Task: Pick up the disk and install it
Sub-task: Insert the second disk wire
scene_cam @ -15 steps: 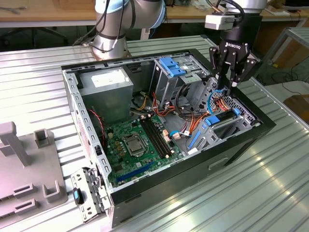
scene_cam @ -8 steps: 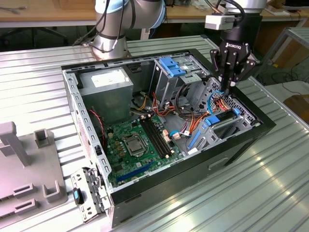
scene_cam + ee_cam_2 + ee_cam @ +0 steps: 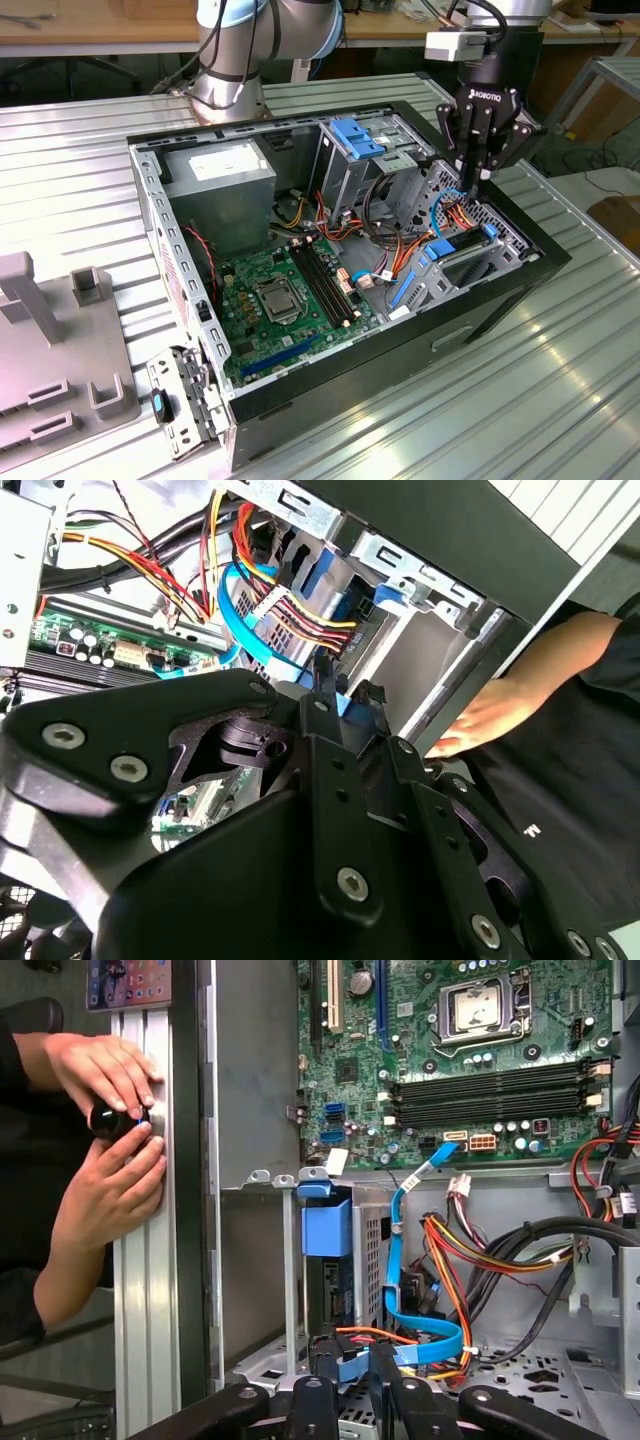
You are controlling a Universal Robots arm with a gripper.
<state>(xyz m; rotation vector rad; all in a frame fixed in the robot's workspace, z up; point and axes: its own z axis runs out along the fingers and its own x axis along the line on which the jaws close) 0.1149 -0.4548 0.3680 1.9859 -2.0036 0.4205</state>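
The disk (image 3: pixel 462 243), a dark flat drive with blue rails along its edges, sits in the bay at the front corner of the open computer case (image 3: pixel 150 230), towards the exterior view's right. In the first wrist view the disk (image 3: pixel 330 1290) is edge-on under its blue latch tab (image 3: pixel 327 1225). My gripper (image 3: pixel 478 183) hangs just above that bay. In both wrist views the gripper (image 3: pixel 346 685) (image 3: pixel 350 1355) has its fingers drawn close together on the end of a flat blue data cable (image 3: pixel 395 1260), which loops up towards the motherboard (image 3: pixel 460 1050).
A grey power-supply box (image 3: pixel 220 180) fills the case's back corner. Red, yellow and orange wires (image 3: pixel 390 240) cross the middle, beside the drive cage (image 3: pixel 355 150). A person's hands (image 3: pixel 105 1070) hold a black knob at the ribbed table (image 3: pixel 560 380) edge. A grey fixture (image 3: pixel 50 360) lies at the exterior view's left.
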